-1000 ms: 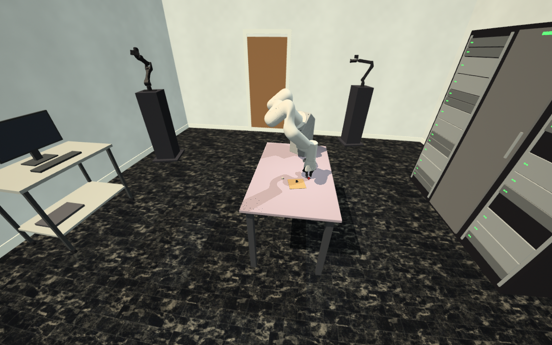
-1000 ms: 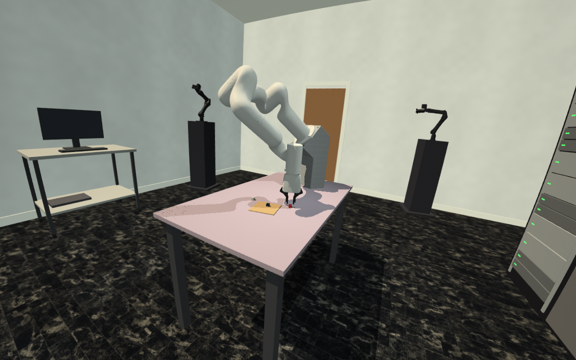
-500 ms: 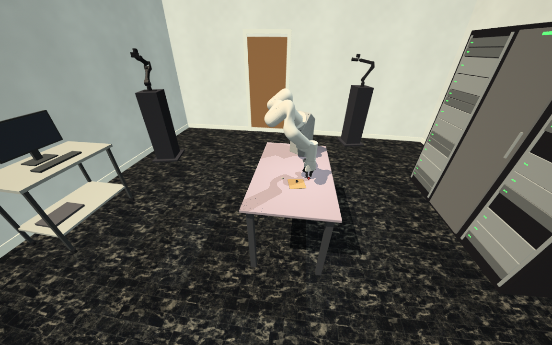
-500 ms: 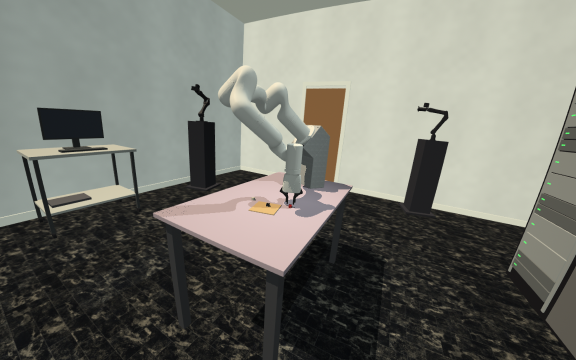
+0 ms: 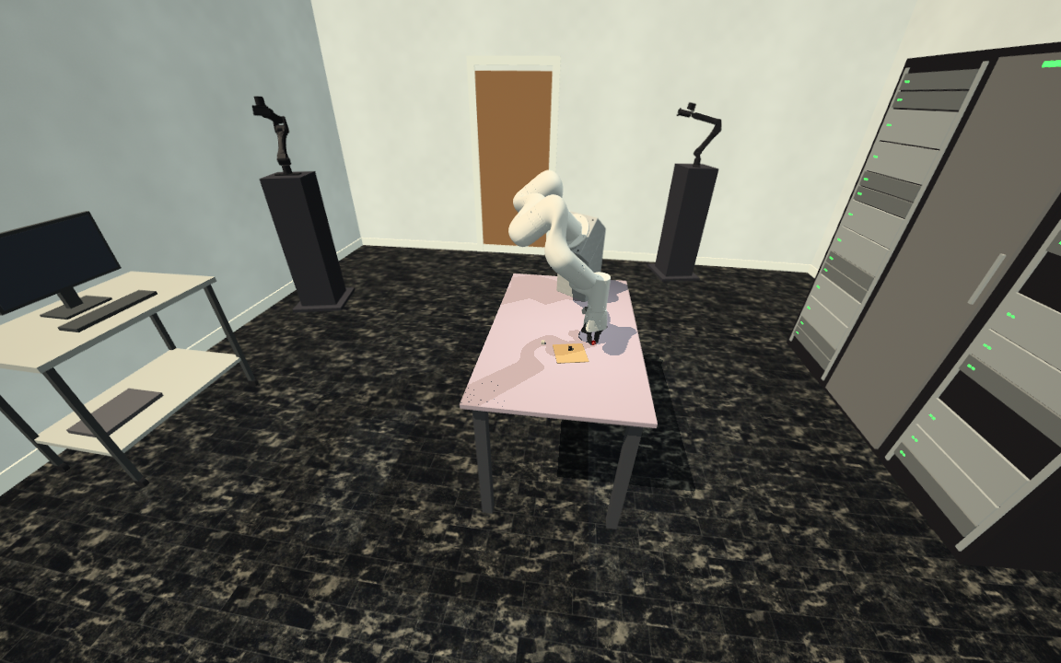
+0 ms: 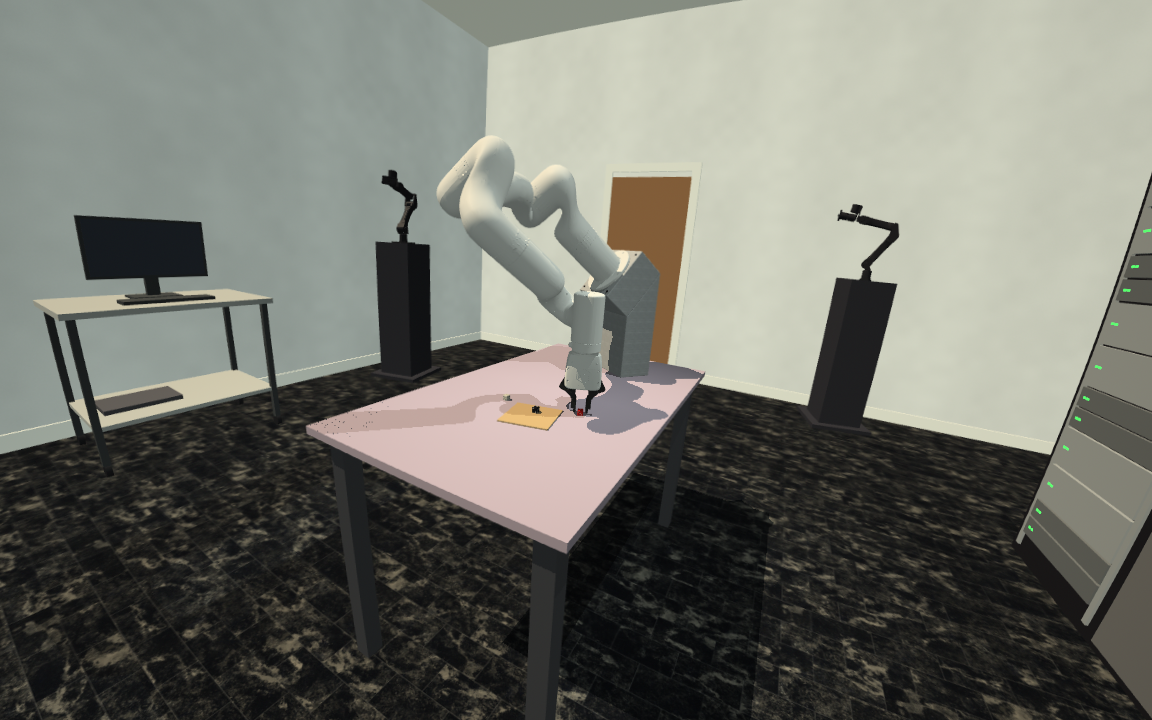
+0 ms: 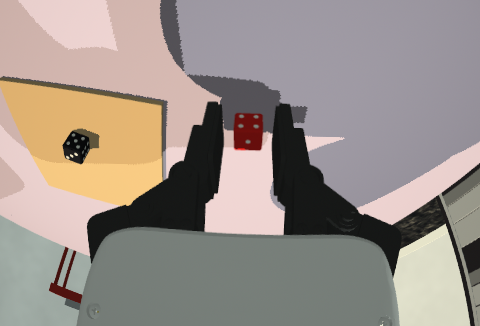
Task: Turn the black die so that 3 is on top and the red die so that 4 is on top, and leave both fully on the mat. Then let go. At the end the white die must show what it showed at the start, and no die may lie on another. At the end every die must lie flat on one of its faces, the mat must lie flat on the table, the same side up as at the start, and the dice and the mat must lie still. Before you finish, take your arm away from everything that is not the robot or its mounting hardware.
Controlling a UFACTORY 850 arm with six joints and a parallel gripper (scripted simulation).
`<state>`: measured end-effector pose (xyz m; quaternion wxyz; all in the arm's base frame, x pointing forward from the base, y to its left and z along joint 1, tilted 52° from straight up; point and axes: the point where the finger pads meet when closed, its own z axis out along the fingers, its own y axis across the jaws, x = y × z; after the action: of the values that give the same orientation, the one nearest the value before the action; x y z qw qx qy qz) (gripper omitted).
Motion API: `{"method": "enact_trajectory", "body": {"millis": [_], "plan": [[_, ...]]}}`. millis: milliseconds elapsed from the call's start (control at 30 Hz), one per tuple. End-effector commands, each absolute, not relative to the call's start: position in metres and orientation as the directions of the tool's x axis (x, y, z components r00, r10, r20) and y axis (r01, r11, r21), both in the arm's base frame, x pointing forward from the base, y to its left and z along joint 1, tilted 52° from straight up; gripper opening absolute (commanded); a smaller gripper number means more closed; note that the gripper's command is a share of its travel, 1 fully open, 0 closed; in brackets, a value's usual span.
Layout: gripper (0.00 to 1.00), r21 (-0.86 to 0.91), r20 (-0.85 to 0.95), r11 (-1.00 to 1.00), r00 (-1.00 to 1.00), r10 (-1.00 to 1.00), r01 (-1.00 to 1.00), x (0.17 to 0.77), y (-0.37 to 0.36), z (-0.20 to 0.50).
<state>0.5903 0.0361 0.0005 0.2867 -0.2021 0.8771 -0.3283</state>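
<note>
One pink tabletop [image 5: 518,387], one tan mat [image 7: 114,126], one tool [image 7: 246,116], three dice. The red die [image 7: 248,130] lies off the mat on the tabletop, between the tool's partly open, empty fingers. Treat it as light, rigid and likely slick; grip two opposite flat faces. The black die [image 7: 75,146] rests on the mat; the white die [image 6: 507,396] lies apart.
</note>
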Motion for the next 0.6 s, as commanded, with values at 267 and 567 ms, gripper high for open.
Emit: {"method": "enact_trajectory", "body": {"millis": [267,567], "plan": [[0.31,-0.692,-0.37,0.703,-0.754,-0.543,-0.166,0.5945,0.0335,-0.0033],[0.31,-0.692,-0.37,0.703,-0.754,-0.543,-0.166,0.5945,0.0335,-0.0033]]}}
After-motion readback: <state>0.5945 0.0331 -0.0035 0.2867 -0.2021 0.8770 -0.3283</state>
